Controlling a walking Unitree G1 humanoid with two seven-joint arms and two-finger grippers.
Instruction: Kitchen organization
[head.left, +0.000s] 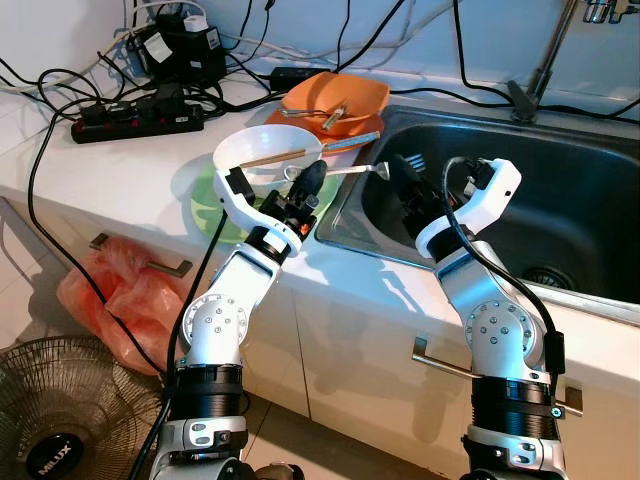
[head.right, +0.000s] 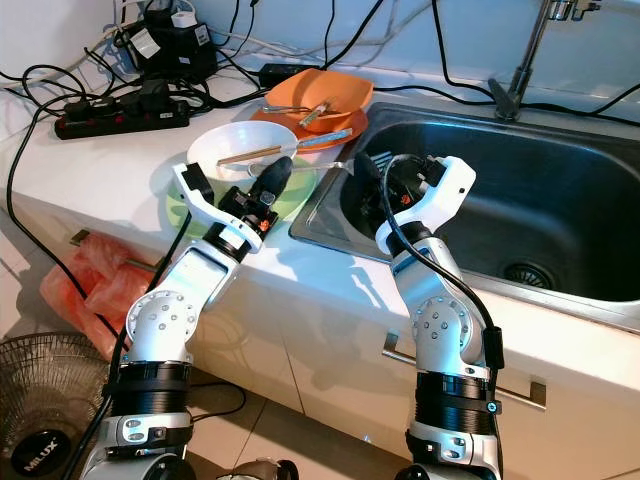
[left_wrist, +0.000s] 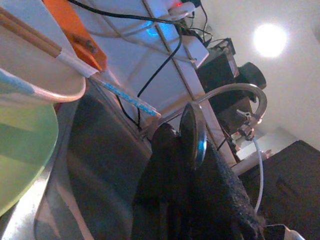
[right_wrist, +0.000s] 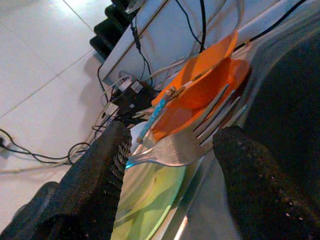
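Midway at best: left gripper (head.left: 312, 180) clamped on a fork (head.left: 345, 171) held over the sink (head.left: 560, 170) edge, right gripper (head.left: 405, 168) spread around its tines. Bowl (head.left: 262, 150), orange dishes (head.left: 335, 100) unsorted.

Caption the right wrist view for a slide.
Right tool's open fingers flank the tines of a metal fork beside the orange bowl.

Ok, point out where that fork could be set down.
The sink basin is bare around the drain. White counter lies open between the power strip and green plate. It is crowded by the white bowl and orange dishes. The left gripper holds the fork.
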